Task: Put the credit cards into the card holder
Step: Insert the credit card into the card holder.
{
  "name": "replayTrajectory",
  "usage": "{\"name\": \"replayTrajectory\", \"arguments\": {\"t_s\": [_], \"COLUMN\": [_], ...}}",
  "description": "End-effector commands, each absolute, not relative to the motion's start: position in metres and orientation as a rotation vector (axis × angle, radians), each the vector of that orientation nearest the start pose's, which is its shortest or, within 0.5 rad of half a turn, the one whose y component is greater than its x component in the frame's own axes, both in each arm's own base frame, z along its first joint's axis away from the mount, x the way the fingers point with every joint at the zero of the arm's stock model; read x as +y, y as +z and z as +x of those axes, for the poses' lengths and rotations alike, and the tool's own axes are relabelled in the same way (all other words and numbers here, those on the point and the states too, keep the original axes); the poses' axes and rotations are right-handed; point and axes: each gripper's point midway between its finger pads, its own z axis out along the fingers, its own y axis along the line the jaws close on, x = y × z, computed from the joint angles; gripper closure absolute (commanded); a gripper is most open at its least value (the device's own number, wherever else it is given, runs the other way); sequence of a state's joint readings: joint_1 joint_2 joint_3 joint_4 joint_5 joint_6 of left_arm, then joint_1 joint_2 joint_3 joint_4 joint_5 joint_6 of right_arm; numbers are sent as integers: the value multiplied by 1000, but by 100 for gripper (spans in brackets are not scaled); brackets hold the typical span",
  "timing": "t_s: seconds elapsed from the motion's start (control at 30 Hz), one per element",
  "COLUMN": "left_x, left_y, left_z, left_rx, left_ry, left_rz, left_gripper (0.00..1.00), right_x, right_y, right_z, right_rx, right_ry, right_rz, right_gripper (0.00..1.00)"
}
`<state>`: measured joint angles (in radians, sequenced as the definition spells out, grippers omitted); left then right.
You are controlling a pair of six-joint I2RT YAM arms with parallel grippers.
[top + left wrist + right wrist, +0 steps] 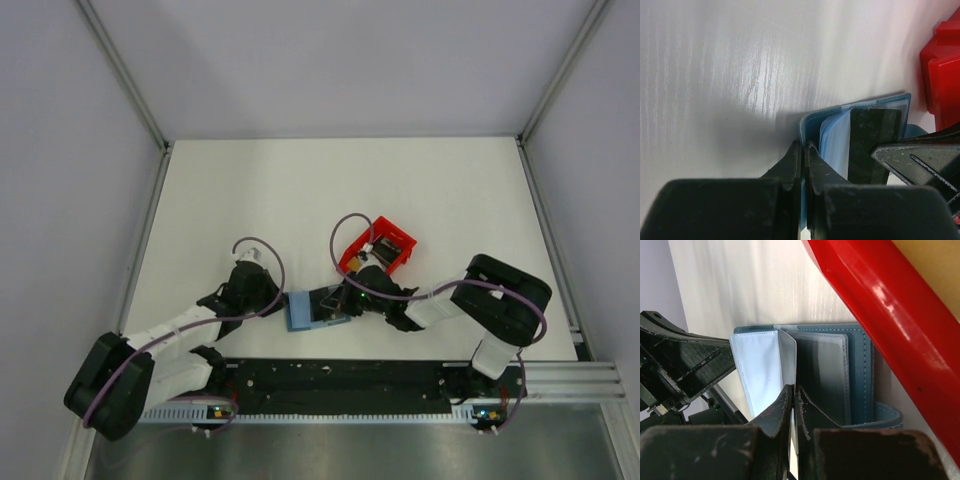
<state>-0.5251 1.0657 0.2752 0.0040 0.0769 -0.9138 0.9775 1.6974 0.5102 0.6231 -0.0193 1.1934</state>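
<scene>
Top external view places the card holder open and flat on the desk, just beside the red bin and between the two arms, its long axis running roughly left to right. At this range its pockets cannot be made out, and both tool tips are partly masked by their own housings. Left wrist view shows the left tool pressed together on the blue cover edge, a strip of the cover visible between the fingers; the lower part of the holder is cut off behind them. A black card stands on edge among the clear sleeves, and its right side is partly covered by the right tool. Right wrist view shows that tool's fingers closed on something thin seen edge-on, evidently one of the sleeves. A tan surface beyond the bin wall is cropped and cannot be identified.
</scene>
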Motion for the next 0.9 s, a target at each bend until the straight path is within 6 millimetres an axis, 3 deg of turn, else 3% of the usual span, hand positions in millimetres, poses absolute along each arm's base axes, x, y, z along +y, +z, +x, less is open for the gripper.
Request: {"name": "replayTrajectory", "arguments": {"t_s": [0.0, 0.37, 0.63, 0.87], "left_x": [-158, -157, -159, -158], "left_y": [-1, -1, 1, -2], "left_z": [191, 192, 193, 191], "left_rx": [2540, 2538, 2536, 2539], "left_ry": [-638, -632, -647, -641], "left_rz": [-471, -479, -461, -472], "left_gripper": [100, 100, 100, 100], "right_x": [339, 325, 349, 352], "right_y": [-9, -7, -9, -7], "right_z": [159, 159, 151, 151], "right_rx": [2573, 2536, 2580, 2595], "right_ry": [1057, 995, 1093, 1106], "right_rz": [235, 297, 195, 227], "right_gripper": [100, 100, 100, 100]}}
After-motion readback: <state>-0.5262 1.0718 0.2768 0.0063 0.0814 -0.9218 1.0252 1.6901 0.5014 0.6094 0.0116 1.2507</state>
